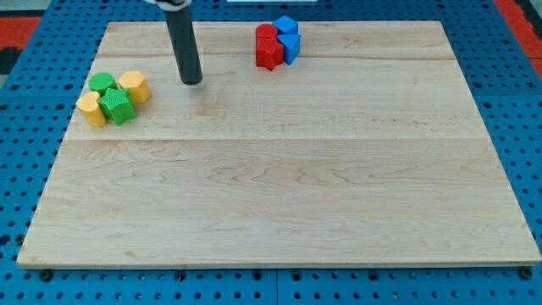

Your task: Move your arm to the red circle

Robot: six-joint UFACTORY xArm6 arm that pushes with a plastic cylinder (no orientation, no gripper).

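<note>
Camera view: my tip (193,81) on worktop (279,203), well left of red circle (268,35); no contact. End effector plain rod, holding nothing. Approach remains.

Pale wooden board (279,203) on blue pegboard (25,152). Near the view's left edge, touching: two green blocks (103,82) (118,107), two yellow blocks (134,85) (91,109). At the view's top: red circle (267,33), red block (270,53), two blue blocks (287,25) (290,47), clustered.

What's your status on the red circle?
My tip left of the red/blue cluster, touching nothing. Red circle at cluster's top left, not reached. Path clear; yellow/green blocks farther left.
</note>
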